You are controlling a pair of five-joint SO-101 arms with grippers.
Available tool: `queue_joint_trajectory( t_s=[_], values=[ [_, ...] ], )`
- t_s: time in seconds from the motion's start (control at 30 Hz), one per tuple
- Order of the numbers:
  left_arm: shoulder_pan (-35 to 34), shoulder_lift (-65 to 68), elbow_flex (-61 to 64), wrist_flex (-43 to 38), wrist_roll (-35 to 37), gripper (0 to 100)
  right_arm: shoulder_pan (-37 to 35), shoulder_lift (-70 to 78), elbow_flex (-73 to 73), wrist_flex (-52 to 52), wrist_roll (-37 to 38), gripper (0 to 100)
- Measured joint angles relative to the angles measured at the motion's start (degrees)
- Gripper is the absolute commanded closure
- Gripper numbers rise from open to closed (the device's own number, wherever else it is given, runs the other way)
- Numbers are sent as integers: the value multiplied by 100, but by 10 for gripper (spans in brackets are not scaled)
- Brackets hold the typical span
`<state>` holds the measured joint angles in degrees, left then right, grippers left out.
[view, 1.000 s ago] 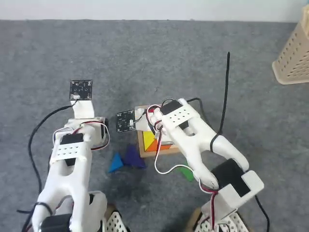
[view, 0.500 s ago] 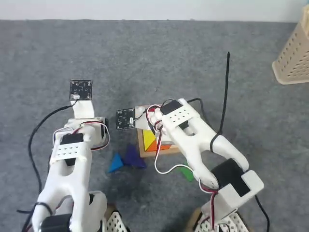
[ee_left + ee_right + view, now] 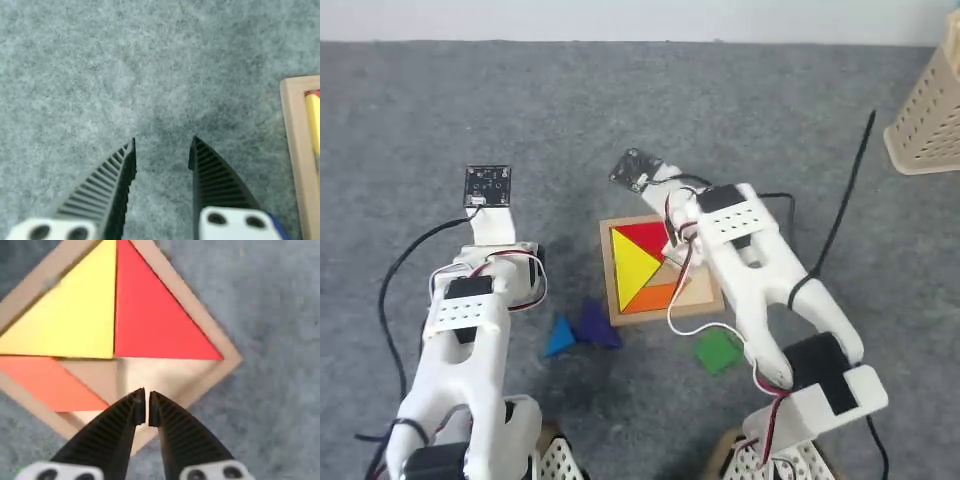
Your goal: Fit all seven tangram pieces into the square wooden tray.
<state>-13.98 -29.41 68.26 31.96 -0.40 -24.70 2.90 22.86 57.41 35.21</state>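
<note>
The square wooden tray [image 3: 608, 270] lies mid-table holding a yellow triangle [image 3: 632, 268], a red triangle [image 3: 642, 237] and an orange piece [image 3: 655, 297]. A blue triangle [image 3: 558, 336] and a purple piece [image 3: 595, 324] lie on the carpet left of the tray, and a green square [image 3: 718, 351] lies near its front right corner. My right gripper [image 3: 146, 399] is shut and empty, hovering over the bare tray floor [image 3: 165, 376] beside the red triangle [image 3: 155, 320] and yellow triangle [image 3: 75, 325]. My left gripper [image 3: 162, 145] is open over bare carpet, left of the tray rim [image 3: 295, 150].
A perforated beige basket [image 3: 930, 110] stands at the far right edge. The right arm [image 3: 750, 260] reaches across the tray's right side, and its black cable [image 3: 845, 210] trails to the right. The left arm [image 3: 470, 310] stands at the left on grey carpet.
The right arm has swung from over the tray's left side toward the far right, uncovering the yellow and red triangles. The left arm has stayed still.
</note>
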Motion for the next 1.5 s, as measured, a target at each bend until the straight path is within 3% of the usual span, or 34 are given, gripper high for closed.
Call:
queue_joint_trajectory(
  t_s=[0.73, 0.93, 1.13, 1.3, 1.5],
  values=[
    [0, 0, 0, 0, 0, 839, -563, 563, 114, -220, -378, 992],
    [0, 0, 0, 0, 0, 838, -580, 114, 132, -158, -1081, 992],
    [0, 0, 0, 0, 0, 837, -589, -932, 132, 668, -1952, 992],
    [0, 0, -26, 237, -308, 837, 97, -1741, 589, 1257, -2154, 992],
    [0, 0, -791, 1653, -325, 836, 1108, -2611, 2286, 1143, -2057, 992]
  ],
)
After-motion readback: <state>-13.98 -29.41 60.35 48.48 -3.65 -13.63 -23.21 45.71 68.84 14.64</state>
